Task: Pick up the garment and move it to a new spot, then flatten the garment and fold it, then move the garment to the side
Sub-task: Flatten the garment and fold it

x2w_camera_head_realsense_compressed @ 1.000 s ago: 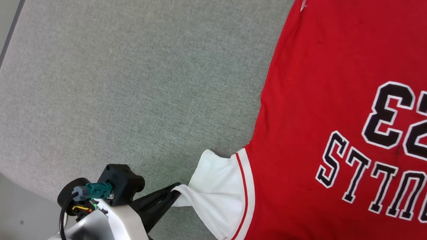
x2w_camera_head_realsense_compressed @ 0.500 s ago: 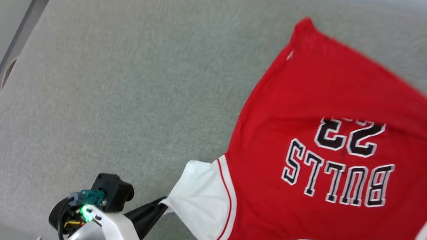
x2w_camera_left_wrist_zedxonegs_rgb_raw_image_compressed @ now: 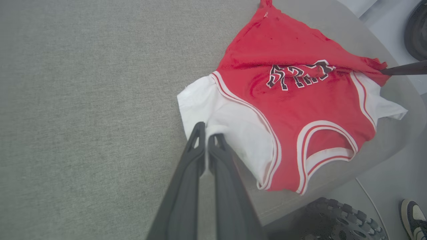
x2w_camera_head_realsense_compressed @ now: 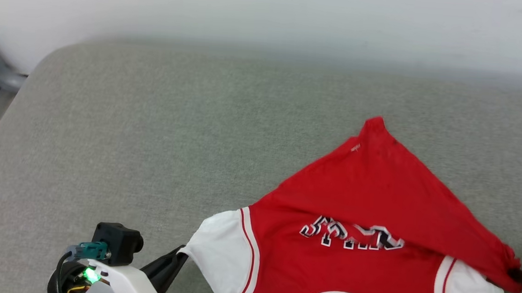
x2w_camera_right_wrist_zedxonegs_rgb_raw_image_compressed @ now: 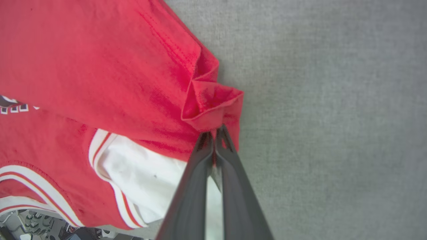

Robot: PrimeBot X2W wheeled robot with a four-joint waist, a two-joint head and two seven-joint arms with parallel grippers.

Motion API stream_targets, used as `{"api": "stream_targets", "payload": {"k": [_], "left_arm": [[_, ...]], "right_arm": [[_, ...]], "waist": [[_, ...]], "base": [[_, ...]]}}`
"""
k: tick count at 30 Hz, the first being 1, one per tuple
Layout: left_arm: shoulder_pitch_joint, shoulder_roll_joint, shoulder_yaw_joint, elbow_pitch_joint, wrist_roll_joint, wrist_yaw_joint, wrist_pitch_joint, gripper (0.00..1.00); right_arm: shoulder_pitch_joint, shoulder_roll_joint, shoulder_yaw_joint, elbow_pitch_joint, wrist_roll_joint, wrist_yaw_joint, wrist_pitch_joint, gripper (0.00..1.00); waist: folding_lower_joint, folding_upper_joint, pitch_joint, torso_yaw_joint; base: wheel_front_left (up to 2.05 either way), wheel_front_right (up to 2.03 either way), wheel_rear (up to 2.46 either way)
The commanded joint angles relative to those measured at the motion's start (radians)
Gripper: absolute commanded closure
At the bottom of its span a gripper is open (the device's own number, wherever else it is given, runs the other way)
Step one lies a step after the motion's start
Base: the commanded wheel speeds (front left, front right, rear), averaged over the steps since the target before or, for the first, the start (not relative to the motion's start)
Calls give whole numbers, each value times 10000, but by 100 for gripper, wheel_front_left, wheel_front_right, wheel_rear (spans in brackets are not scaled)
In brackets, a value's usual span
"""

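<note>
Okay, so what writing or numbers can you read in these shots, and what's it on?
On the shirt, the chest lettering: dark with white edging, half hidden under folded-over red cloth, not readable.
Near its far corner, a small white tag: too small to read.

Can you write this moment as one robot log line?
step: folding shirt | left tool: shut on white sleeve | right tool: shut on red hem corner | fold: covers part of print
</note>
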Motion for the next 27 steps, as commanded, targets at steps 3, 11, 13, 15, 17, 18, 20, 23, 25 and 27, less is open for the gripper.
{"api": "stream_targets", "payload": {"k": [3,11,13,15,17,18,20,23,25,27], "left_arm": [[189,-179,65,49,-110,67,-159,100],[264,-629,-54,193,-167,183,-396,100],[241,-676,-82,169,-152,174,-400,100],[215,-636,-86,120,-126,184,-379,100],[145,-570,-74,35,-66,209,-345,100],[100,-541,-79,-10,-36,225,-328,100],[24,-505,-96,-120,21,238,-282,100],[-120,-450,-130,-380,196,286,-200,100],[-226,-454,-158,-464,276,291,-187,100],[-334,-503,-206,-534,346,262,-178,100]], "right_arm": [[825,172,-287,-404,42,-12,92,100],[2268,791,-1069,-1303,-204,-12,478,100],[2264,844,-1179,-1471,-329,-12,433,0],[2140,853,-1136,-1675,-323,-10,560,0],[1867,845,-1141,-1989,-212,-10,652,0],[1740,802,-1104,-2147,-162,-10,733,0],[1444,666,-986,-2585,-106,-10,992,0],[360,508,-516,-3540,42,-10,1750,0],[-170,508,-260,-3733,-63,-10,1989,0],[-753,545,-2,-3724,-228,-10,2165,0]], "waist": [[3,0,-418,-392],[3,0,-562,-531],[3,0,-539,-541],[3,0,-503,-531],[3,0,-431,-481],[3,0,-387,-441],[3,0,-290,-356],[3,0,105,-10],[3,0,323,173],[3,0,567,380]], "base": [[0,0,0],[0,0,0],[0,0,0],[0,0,0],[0,0,0],[0,0,0],[0,0,0],[0,0,0],[0,0,0],[0,0,0]]}}
